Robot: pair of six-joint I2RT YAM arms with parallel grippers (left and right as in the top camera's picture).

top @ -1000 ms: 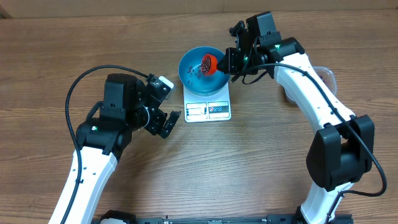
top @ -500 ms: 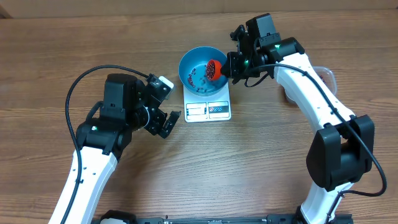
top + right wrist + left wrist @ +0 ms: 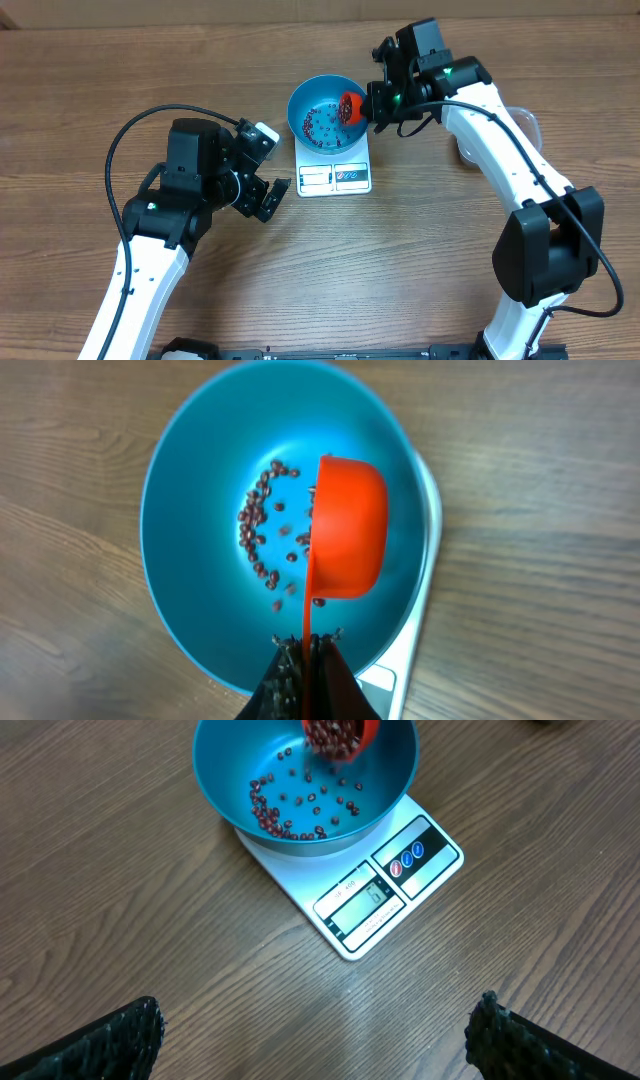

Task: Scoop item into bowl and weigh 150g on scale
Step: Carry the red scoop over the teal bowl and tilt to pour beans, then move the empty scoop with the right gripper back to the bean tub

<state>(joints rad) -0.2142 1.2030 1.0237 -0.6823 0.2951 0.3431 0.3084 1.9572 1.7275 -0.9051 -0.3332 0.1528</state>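
Our right gripper [image 3: 303, 655] pinches the orange scoop [image 3: 350, 525] tipped over the bowl [image 3: 180, 510] of beans [image 3: 258, 530]; our left gripper [image 3: 268, 165] gapes empty.

— Condition of the bowl [image 3: 222, 765]?
— Teal-blue plastic, round, deep, upright. It sits on the scale [image 3: 400, 880] and covers the far part of its platform.
— And the scale?
— White, flat, rectangular, lying level. Its display window and blue-marked labels are exposed along the near edge; the reading is illegible.
— The beans [image 3: 290, 812]?
— Small, dark red-brown, scattered loosely across the bowl's floor, singly and in small clusters.
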